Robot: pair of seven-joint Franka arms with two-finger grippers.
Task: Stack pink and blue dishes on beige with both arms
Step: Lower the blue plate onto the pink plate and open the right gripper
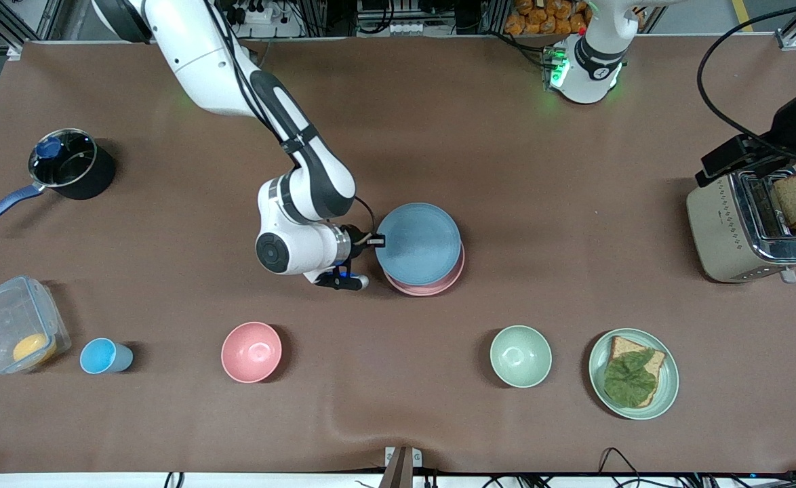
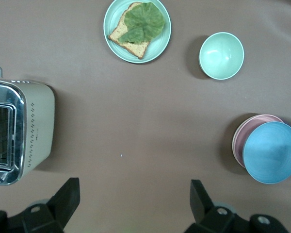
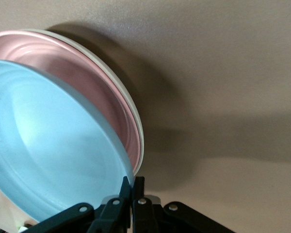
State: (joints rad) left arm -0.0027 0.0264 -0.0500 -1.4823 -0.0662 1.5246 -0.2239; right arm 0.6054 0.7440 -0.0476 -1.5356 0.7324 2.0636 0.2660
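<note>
Three plates sit in one pile at the middle of the worktop (image 1: 439, 135): you can see the blue plate (image 1: 418, 242) on top, tilted and shifted off centre, the pink plate (image 1: 439, 285) under it, and in the right wrist view a thin cream rim of the beige plate (image 3: 136, 116) beneath the pink one. Your right gripper (image 1: 373, 240) is at the blue plate's edge on the side toward the right arm's end of the worktop, and its jaws are pinched narrowly on that rim, the plate's raised edge between them while the rest leans down onto the pink plate. Your left gripper (image 2: 133, 194) hangs high over the worktop beside the toaster (image 1: 750, 227), its jaws spread wide with nothing between them; that arm is moving away. A slice of bread (image 1: 792, 200) stands in the toaster slot. No brand, label or writing can be read on the plates or the toaster.
</note>
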